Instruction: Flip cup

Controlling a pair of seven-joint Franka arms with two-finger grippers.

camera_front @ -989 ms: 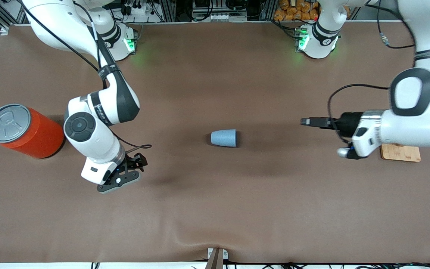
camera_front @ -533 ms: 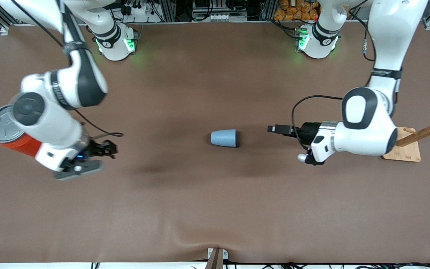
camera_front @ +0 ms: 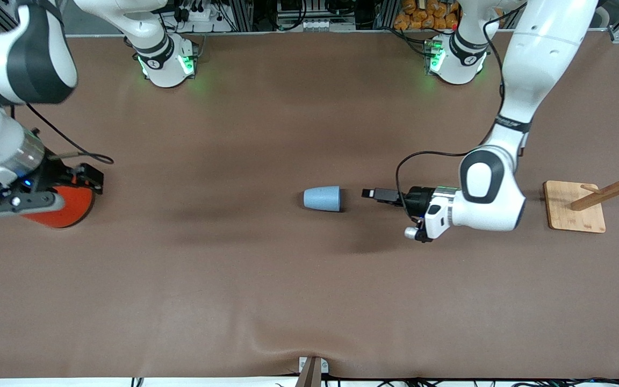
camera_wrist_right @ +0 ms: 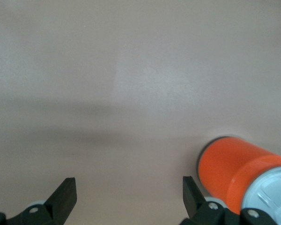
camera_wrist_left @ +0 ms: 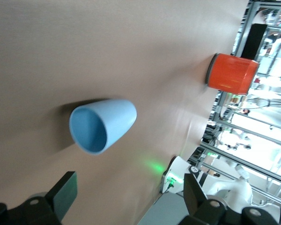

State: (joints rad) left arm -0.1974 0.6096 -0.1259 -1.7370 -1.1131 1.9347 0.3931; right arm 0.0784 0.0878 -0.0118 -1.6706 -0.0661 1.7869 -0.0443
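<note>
Cup (camera_front: 322,198) lying on its side near mid-table, on the brown mat (camera_front: 288,301); wide rim facing the left arm's end, narrow base facing the right arm's end. Not yet upright, so flip judged not begun. Open mouth plainly seen in the left wrist view (camera_wrist_left: 102,125), turned toward that camera.

Left gripper (camera_front: 372,194) well above the cup's height, beside its rim on the left arm's end, not touching. Fingers spread wide, empty. Wrist laid nearly horizontal, fingers pointing at the mouth: judged an approach along the cup's axis, to pinch the wall at the rim, one finger in and one out, then tip it up onto its base or rim. Risk: light cup on its side may roll or slide off if nudged before the fingers close.

Wooden rack (camera_front: 599,200) on its board at the left arm's end, well apart from the cup; no part in this step.

Right gripper (camera_front: 76,177) over the orange can (camera_front: 67,207) at the right arm's end, fingers released, holding nothing. Right arm moving up and back, well clear of the cup. Can seen upright in the right wrist view (camera_wrist_right: 243,173).
</note>
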